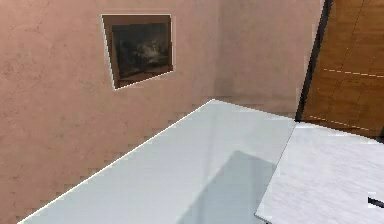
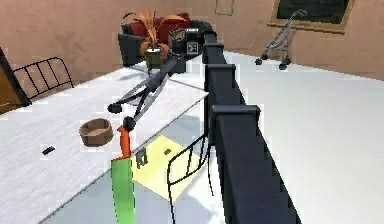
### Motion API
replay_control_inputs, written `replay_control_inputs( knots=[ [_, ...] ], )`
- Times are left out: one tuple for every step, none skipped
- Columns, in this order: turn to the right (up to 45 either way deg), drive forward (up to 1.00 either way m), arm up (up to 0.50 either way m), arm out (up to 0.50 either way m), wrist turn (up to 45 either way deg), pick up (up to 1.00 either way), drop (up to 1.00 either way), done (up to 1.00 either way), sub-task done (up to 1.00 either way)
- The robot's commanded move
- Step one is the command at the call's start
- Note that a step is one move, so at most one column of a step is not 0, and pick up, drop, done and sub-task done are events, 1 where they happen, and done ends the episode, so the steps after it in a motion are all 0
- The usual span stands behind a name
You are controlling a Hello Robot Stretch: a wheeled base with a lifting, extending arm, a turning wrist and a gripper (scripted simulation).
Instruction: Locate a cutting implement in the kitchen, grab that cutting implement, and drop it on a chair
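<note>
My gripper (image 2: 123, 114) reaches out over the white table (image 2: 70, 110) in the arm side view, its two thin fingers (image 2: 146, 95) slanting down to the left from the dark arm (image 2: 232, 120). A knife with an orange handle (image 2: 125, 143) and a green blade (image 2: 123, 190) hangs upright at the fingers' far end, so the gripper holds it. Just right of the knife stands a chair with a yellow seat (image 2: 155, 172) and a black wire back (image 2: 188, 168).
On the table lie a brown bowl (image 2: 96, 131) and a small dark thing (image 2: 47, 150). A potted plant (image 2: 152, 30), a dark chair (image 2: 40, 75) and a folding frame (image 2: 280, 45) stand farther out. The forward view holds a framed picture (image 1: 138, 47), a wooden door (image 1: 350, 65) and a white tabletop (image 1: 330, 180).
</note>
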Motion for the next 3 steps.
replay_control_inputs(
  knots=[
    [0.0, 0.0, 0.0, 0.0, 45.0, 0.0, 0.0, 0.0, 0.0],
    [0.0, 0.0, 0.0, 0.0, 45.0, 0.0, 0.0, 0.0, 0.0],
    [0.0, 0.0, 0.0, 0.0, 6.0, 0.0, 0.0, 0.0, 0.0]
  ],
)
